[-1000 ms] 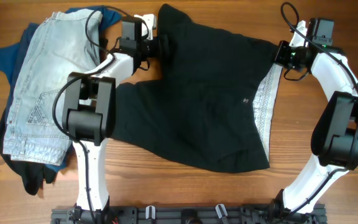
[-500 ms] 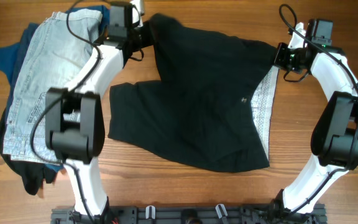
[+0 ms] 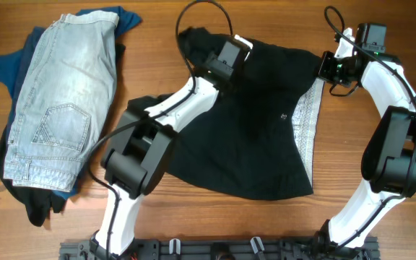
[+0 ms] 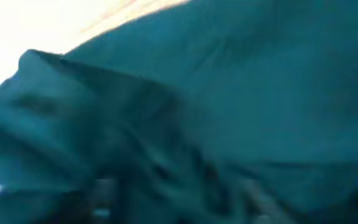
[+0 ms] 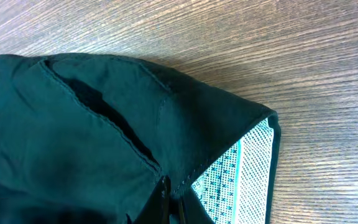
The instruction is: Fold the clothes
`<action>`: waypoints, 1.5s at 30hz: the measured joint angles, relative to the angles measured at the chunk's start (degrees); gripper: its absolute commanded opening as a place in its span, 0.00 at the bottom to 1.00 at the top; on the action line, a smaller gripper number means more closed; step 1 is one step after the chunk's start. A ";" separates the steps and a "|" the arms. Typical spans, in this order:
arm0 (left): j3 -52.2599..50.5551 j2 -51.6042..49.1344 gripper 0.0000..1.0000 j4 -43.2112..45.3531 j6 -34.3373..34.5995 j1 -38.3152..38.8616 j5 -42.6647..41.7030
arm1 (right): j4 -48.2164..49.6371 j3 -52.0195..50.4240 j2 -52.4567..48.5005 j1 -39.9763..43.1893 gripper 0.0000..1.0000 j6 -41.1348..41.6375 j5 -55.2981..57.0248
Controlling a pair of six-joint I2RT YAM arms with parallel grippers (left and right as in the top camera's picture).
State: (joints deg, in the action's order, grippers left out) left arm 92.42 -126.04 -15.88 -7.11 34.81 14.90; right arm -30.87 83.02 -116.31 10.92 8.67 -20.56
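Your right gripper (image 3: pixel 326 68) is pinched shut on the top corner of the black shorts (image 3: pixel 244 137), at the waistband where the pale patterned lining (image 5: pixel 238 168) turns outward. The wrist view shows only a thin bite of hem between the tips, so a hard tug from the other side could slide that corner out. Your left gripper (image 3: pixel 226 63) sits over the upper edge of the same shorts, and its jaws are apart, though its wrist view is a blur of dark cloth. That is the main risk: sweep across assuming a grip you lack and the leg drops in a heap; catch two layers and the fold drags the underside along and bunches. The shorts lie spread across the middle of the table (image 3: pixel 230 220), partly under the left arm, so the arm itself may snag the fabric. The denim shorts (image 3: pixel 60 101) and blue top (image 3: pixel 6 68) lie well apart at the left, safe unless you swing wide.
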 measured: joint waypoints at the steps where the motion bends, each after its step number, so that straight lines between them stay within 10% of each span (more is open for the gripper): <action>1: 0.00 -0.02 1.00 0.09 -0.39 -0.09 1.03 | 0.00 0.00 0.00 0.00 0.04 0.00 -0.02; 10: 3.21 5.14 1.00 -8.59 6.03 -3.43 6.51 | -0.04 0.00 0.00 0.00 0.04 0.00 -0.02; 23: 4.72 8.52 0.80 -24.83 24.20 -26.38 -23.43 | -0.09 0.00 0.00 0.00 0.04 0.00 -0.02; 45: 5.14 -7.96 0.83 1.51 25.29 -22.88 -34.16 | -1.31 0.00 0.00 0.00 0.04 0.00 -0.02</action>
State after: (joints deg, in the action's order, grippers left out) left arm 97.56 -133.99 -14.37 18.17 11.92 -19.27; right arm -32.18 83.02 -116.31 10.92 8.67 -20.58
